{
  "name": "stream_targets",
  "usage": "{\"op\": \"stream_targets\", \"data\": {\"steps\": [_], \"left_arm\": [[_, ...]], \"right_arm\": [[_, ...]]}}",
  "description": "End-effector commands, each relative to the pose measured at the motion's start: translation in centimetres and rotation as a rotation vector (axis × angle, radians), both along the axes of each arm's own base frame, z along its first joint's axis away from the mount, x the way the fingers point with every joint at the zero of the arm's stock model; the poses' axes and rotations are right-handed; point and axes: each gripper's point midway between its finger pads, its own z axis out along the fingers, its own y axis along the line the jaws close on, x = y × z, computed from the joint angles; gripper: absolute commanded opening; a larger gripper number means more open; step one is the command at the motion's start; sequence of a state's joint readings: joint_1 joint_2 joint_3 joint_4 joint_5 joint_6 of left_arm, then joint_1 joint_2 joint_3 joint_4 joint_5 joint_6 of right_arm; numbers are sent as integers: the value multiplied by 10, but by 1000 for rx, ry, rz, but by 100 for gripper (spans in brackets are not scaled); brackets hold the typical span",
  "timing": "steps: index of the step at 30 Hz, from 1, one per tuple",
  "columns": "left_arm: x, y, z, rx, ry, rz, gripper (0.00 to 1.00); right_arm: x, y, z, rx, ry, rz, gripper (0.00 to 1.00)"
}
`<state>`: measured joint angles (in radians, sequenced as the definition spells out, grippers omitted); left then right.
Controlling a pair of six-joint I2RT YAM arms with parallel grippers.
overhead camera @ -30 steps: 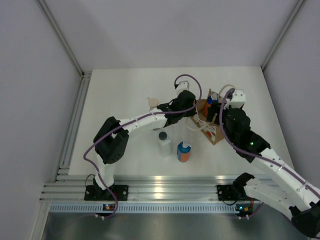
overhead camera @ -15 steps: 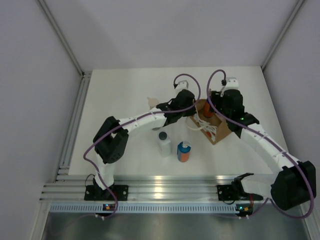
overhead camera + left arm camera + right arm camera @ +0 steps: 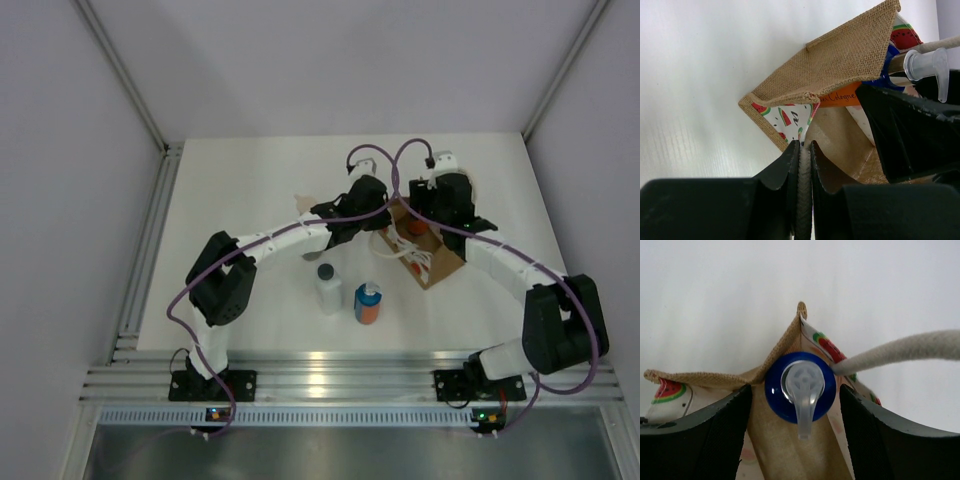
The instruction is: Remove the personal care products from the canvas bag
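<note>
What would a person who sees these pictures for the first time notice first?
Both arms meet over the canvas bag, right of the table's middle: the left gripper is shut on its rope handle, and the open right gripper straddles a blue-capped pump bottle standing inside. Nearer the bases, a white bottle and an orange bottle stand outside the bag.

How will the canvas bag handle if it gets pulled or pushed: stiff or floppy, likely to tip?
Probably floppy: the canvas bag shows a bowed, creased burlap wall. Likely light and apt to tip or lift, since the left claw pinches only its rope handle, which steadies it little. The blue-capped pump bottle standing inside may add some ballast.
</note>
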<state>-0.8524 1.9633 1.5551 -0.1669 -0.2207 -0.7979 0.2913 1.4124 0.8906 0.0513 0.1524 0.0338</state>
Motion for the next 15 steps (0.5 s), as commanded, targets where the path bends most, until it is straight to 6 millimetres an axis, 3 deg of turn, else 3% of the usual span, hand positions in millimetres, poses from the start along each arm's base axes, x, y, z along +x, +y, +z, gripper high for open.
{"op": "stream_targets", "data": {"steps": [1, 15], "left_arm": [[7, -3, 9, -2, -25, -7, 0], [9, 1, 15, 5, -42, -15, 0]], "right_arm": [[27, 2, 34, 33, -164, 11, 69], [49, 2, 0, 21, -103, -4, 68]]}}
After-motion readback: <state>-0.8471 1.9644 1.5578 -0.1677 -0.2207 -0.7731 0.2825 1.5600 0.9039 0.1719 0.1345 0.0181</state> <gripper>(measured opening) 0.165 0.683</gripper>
